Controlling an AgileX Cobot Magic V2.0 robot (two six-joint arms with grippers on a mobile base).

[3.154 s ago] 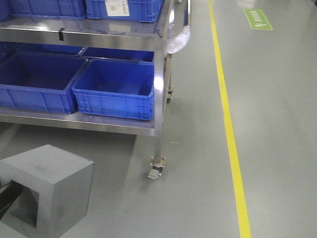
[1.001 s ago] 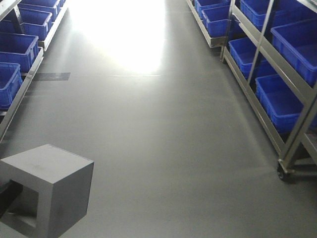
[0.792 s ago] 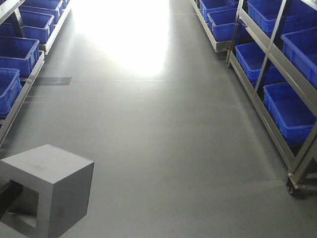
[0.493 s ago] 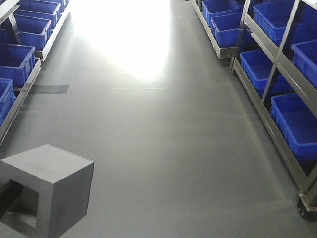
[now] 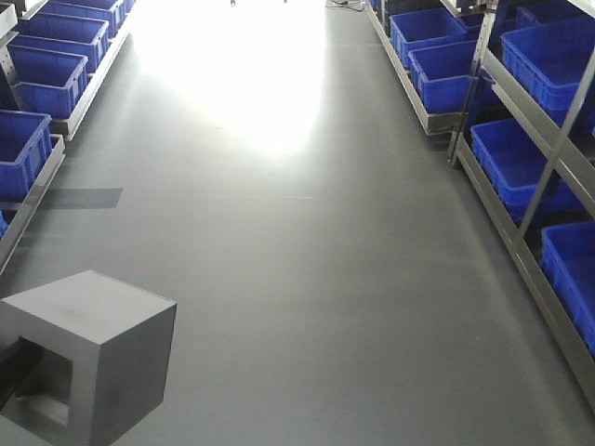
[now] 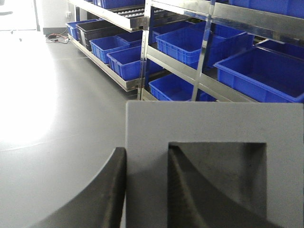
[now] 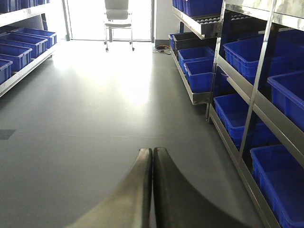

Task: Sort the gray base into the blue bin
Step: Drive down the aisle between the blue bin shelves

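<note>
The gray base (image 5: 102,358), a matte cube with a square recess facing me, hangs at the lower left of the front view. In the left wrist view the gray base (image 6: 213,123) fills the lower right. My left gripper (image 6: 147,151) is shut on its wall, with one finger (image 6: 111,190) outside and the other inside the recess. My right gripper (image 7: 153,151) is shut with nothing between its fingers and points down the aisle. Several alike blue bins (image 5: 530,56) sit on the racks; I cannot tell which one the task means.
Steel racks of blue bins line the aisle on the right (image 5: 521,218) and on the left (image 5: 42,172). A black bin (image 6: 97,29) sits among them. An office chair (image 7: 118,19) stands at the far bright end. A dark patch (image 5: 84,198) marks the floor.
The view has swung from a rack trolley close in front to a long aisle and is now advancing along it. The racks slide outward. The gray base stays held in the same place.
</note>
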